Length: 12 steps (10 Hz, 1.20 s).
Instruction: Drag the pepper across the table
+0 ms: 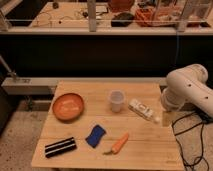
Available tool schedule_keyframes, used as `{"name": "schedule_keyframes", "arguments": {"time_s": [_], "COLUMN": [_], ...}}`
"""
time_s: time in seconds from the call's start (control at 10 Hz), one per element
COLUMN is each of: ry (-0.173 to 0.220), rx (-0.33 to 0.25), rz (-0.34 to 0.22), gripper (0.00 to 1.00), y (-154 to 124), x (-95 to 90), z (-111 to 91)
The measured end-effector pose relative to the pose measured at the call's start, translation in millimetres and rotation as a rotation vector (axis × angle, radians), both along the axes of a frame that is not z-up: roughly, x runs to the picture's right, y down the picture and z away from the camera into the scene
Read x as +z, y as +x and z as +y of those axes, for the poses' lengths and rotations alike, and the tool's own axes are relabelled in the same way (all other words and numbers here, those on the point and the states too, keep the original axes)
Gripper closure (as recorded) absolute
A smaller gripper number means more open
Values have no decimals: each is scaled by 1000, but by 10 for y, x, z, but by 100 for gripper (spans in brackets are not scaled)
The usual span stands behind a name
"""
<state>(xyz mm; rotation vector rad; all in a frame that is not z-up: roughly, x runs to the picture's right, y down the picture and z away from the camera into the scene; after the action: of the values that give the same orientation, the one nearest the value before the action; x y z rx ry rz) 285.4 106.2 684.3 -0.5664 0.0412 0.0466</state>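
1. Claw (167, 116): hanging below the white arm (189, 90) at the right edge of the tabletop (150, 152); whether open or closed, cannot tell; holding nothing visible.
2. Small plastic bottle (143, 109): lying on its side just left of the claw.
3. Clear cup (116, 100): upright, left of the bottle.
4. Pepper (119, 144): orange, lying slantwise near the front edge, stem end toward the lower left, well apart from the claw.
5. Blue sponge (95, 135): just beside the pepper, on its left.
6. Orange bowl (68, 106): at the left side.
7. Black striped block (60, 147): at the front left corner.
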Motion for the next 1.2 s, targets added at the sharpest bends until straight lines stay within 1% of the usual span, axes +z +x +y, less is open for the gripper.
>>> {"name": "schedule_keyframes", "arguments": {"time_s": [0.9, 1.1, 1.2], "ry": [0, -7, -14], "rx": [0, -17, -40], "rz": [0, -13, -31], "gripper": [20, 20, 20], "y": [-1, -80, -233], "x": [0, 3, 10], "z": [0, 33, 61]}}
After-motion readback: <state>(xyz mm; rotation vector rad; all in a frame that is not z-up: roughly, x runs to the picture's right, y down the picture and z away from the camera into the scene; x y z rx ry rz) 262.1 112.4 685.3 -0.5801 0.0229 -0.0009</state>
